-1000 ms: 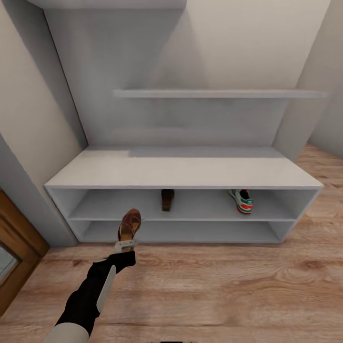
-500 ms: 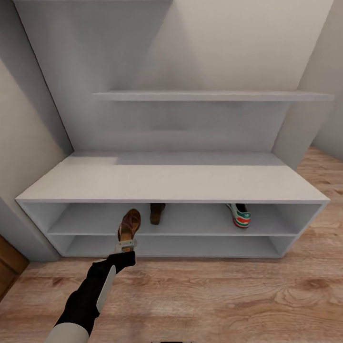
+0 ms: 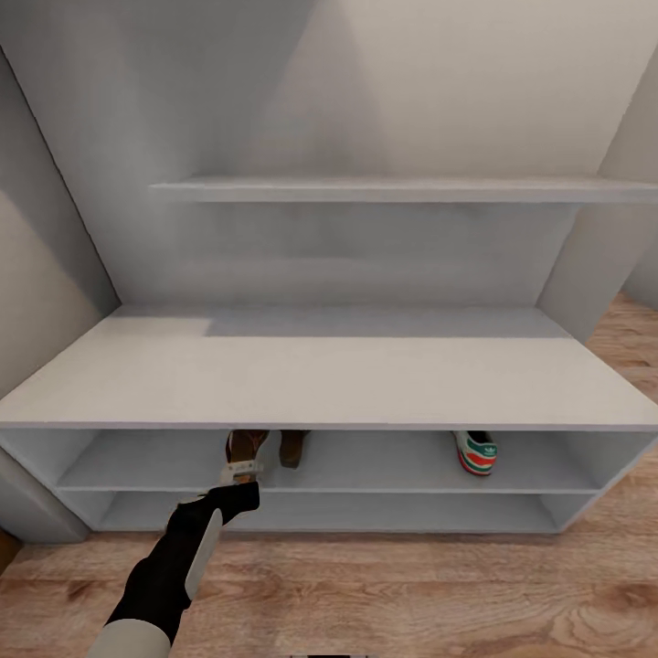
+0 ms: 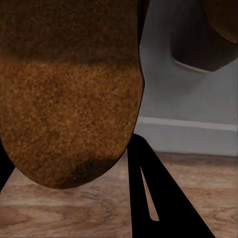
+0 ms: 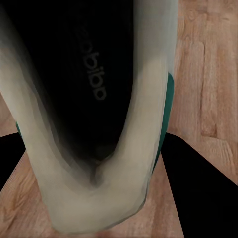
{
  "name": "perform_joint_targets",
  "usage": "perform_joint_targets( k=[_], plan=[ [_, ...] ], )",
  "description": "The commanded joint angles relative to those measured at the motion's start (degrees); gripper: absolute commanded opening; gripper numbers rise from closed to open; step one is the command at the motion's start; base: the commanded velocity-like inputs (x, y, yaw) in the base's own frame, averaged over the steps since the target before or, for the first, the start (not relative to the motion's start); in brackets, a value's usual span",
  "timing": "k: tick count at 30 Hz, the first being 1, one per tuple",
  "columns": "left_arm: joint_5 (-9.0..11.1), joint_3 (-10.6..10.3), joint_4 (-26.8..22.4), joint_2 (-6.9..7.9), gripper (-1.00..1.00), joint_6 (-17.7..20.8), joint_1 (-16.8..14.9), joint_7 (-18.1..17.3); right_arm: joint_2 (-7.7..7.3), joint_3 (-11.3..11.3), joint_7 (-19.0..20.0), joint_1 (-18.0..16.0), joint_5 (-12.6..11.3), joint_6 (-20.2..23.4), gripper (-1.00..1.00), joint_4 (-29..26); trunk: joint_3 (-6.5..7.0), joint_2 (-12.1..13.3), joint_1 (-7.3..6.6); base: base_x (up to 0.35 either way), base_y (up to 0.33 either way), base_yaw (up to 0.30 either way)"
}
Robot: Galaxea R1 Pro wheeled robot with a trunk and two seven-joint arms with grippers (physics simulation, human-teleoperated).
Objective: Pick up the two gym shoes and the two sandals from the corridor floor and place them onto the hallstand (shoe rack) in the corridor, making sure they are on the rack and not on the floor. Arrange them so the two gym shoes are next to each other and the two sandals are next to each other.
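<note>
a: two shoes already sit on the upper shelf of the hallstand (image 3: 329,379): one brown sandal (image 3: 293,447) at about 6 o'clock under the bench top, and one gym shoe (image 3: 476,452) off at 4 o'clock, heel facing out.

b: and the other two?

a: both in hand, i'd judge. the left gripper (image 3: 240,472) is clenched on the second sandal (image 3: 247,446), whose toe is just inside the upper compartment, right beside its partner. in the right wrist view the second gym shoe (image 5: 94,124) hangs close before the camera, over the corridor floor (image 5: 208,74), with dark finger shapes either side of it, so the right gripper looks to be grasping it.

b: so roughly halfway?

a: a little past, by my reckoning. what's left: set this sandal down next to the first, then carry the sneaker over to its mate at 4 o'clock.

b: what are they like to handle?

a: the held sandal has a rounded heel end and a grainy, suede-like tan insole (image 4: 69,114); its upper is dark brown and leathery. the sneaker is white with a dark lining, teal at the side, and a narrow, curved heel opening. the rack is smooth, flat, light-grey board with square edges, and a floating shelf (image 3: 384,189) on the tall back panel. the floor is wood-grain plank.
</note>
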Motion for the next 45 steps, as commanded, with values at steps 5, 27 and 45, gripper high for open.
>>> perform_joint_targets(
  k=[5,27,45],
  plan=[
    [0.3,0.2,-0.1,-0.06,-1.00,0.4,0.0,-0.2,-0.02,0.0,-0.1,-0.1,0.2,0.3,-1.00,0.0,-0.05,0.0,0.01,0.069,0.000,0.000],
    [0.3,0.3,-0.1,0.02,-1.00,0.3,0.0,-0.2,-0.01,0.0,-0.1,-0.1,0.2,0.3,-1.00,0.0,-0.05,0.0,0.01,0.195,0.000,0.000],
    [0.3,0.2,-0.1,0.12,1.00,0.3,0.0,-0.2,-0.02,0.0,-0.1,-0.1,0.2,0.3,-1.00,0.0,-0.05,0.0,0.01,0.001,0.000,0.000]
  ],
)
